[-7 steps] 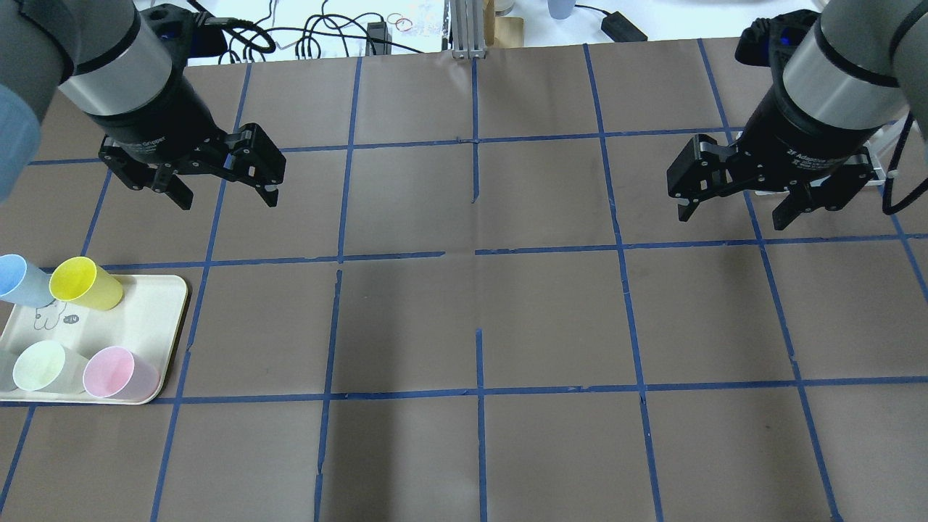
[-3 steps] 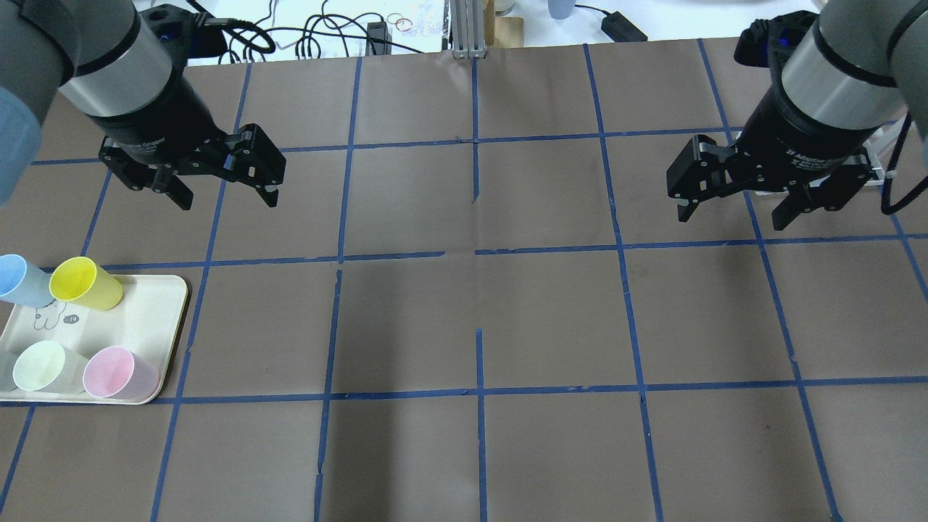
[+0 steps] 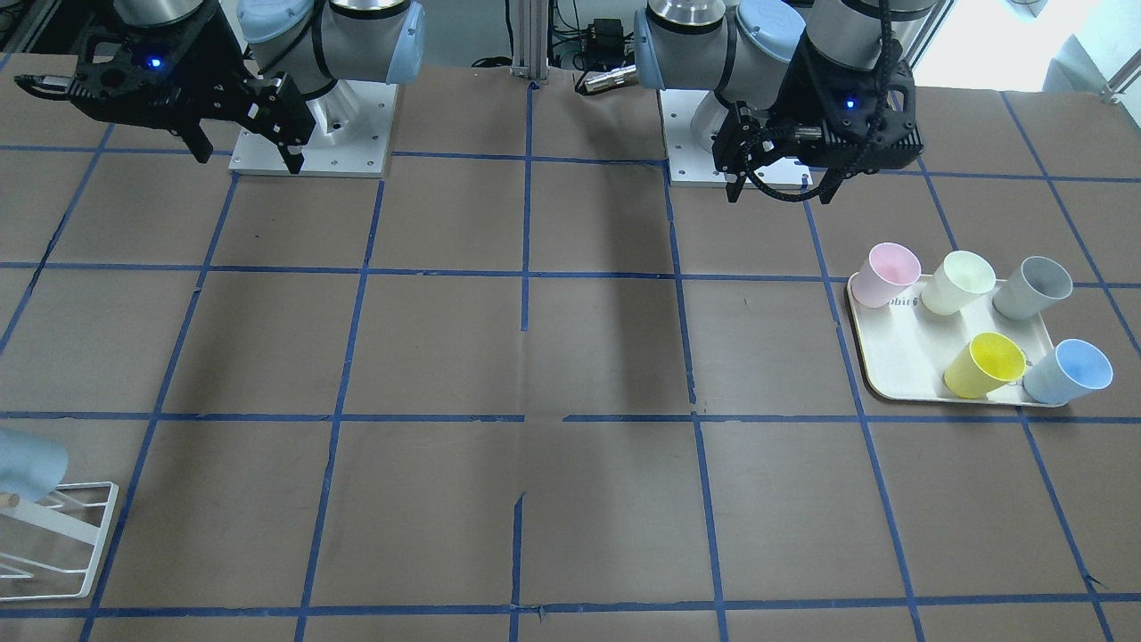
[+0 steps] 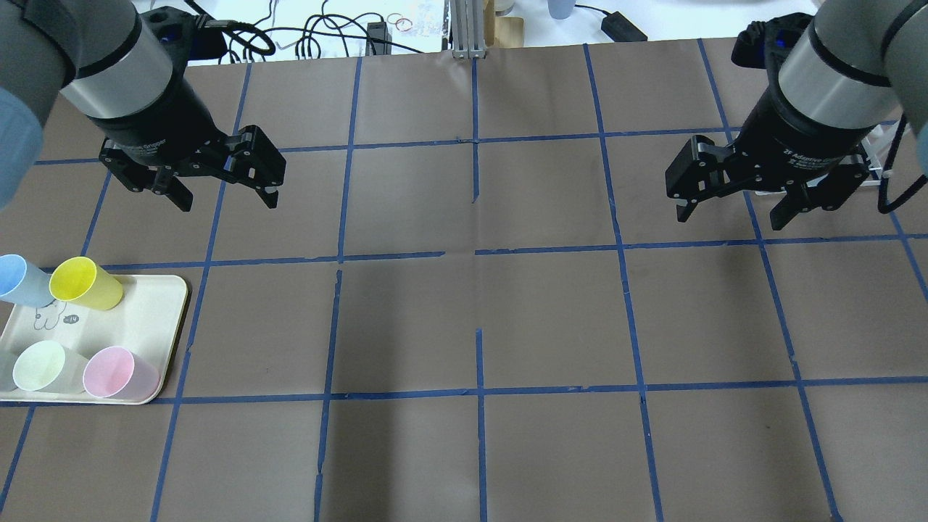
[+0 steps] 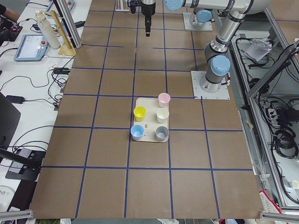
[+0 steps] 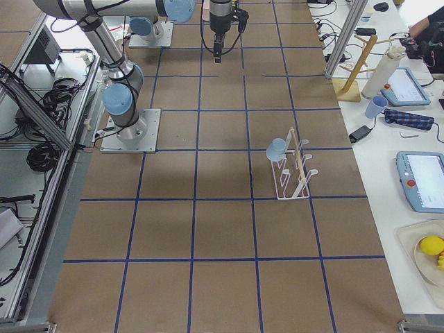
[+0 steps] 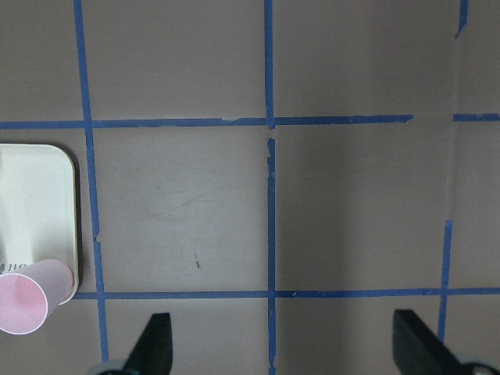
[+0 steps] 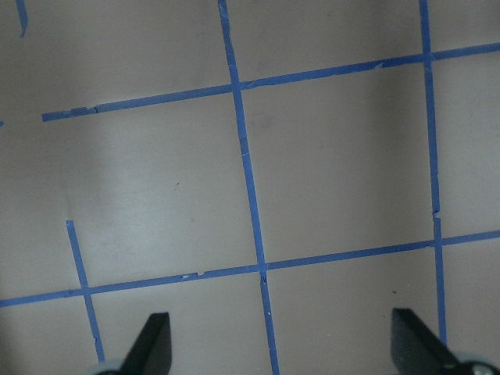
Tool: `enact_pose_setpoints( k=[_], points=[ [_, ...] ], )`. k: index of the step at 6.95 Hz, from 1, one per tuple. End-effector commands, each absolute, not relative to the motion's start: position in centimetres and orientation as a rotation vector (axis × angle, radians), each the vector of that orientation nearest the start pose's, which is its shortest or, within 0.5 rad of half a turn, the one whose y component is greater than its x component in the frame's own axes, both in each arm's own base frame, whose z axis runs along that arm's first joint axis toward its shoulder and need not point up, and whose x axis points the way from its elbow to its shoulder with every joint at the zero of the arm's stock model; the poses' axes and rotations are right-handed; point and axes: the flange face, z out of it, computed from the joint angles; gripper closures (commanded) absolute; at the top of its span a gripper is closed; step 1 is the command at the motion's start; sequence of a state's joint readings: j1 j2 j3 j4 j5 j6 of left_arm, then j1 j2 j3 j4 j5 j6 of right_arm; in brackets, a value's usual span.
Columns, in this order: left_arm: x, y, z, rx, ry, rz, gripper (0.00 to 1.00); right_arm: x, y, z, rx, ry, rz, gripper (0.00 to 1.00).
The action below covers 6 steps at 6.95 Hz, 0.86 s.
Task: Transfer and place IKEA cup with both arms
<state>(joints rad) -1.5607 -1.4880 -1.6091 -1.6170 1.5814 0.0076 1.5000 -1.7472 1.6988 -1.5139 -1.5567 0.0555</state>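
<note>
Barely any change: right pincer drifts a hair, left pincer static; both wide, empty, parked high. IKEA cup sits upright at the tray's 11 o'clock, overhead 8 o'clock on the desk, which is left-arm territory, hence likely a handover.

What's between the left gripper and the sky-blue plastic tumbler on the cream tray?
Overhead view: bare brown taped table, then the yellow plastic tumbler, standing next to the sky-blue tumbler on the side facing the left gripper.
</note>
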Motion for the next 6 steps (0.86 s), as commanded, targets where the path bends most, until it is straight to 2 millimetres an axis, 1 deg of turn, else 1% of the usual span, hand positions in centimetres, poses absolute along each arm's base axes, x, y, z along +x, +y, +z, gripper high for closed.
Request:
enact_pose_setpoints(
  k=[1,2,3,4,5,6],
  points=[
    [-12.7,-45.7,50.3,-0.005,3.131,0.005,0.00,8.8,-43.2,50.3,0.096,3.136,-0.046,0.00],
    [-12.7,-45.7,50.3,-0.005,3.131,0.005,0.00,6.5,-43.7,50.3,0.008,3.140,-0.049,0.00],
    [-12.7,-45.6,50.4,-0.002,3.131,0.003,0.00,3.2,-44.7,49.8,0.035,3.133,-0.052,0.00],
    [-12.7,-45.7,50.3,-0.002,3.131,0.003,0.00,0.1,-46.0,49.2,0.012,3.138,-0.081,0.00],
    [-12.7,-45.8,50.2,-0.002,3.131,0.005,0.00,-3.1,-47.6,47.7,-0.077,3.138,-0.071,0.00],
    [-12.7,-45.7,50.3,-0.002,3.131,0.003,0.00,-5.6,-48.9,47.4,-0.208,3.157,-0.142,0.00]
  ],
)
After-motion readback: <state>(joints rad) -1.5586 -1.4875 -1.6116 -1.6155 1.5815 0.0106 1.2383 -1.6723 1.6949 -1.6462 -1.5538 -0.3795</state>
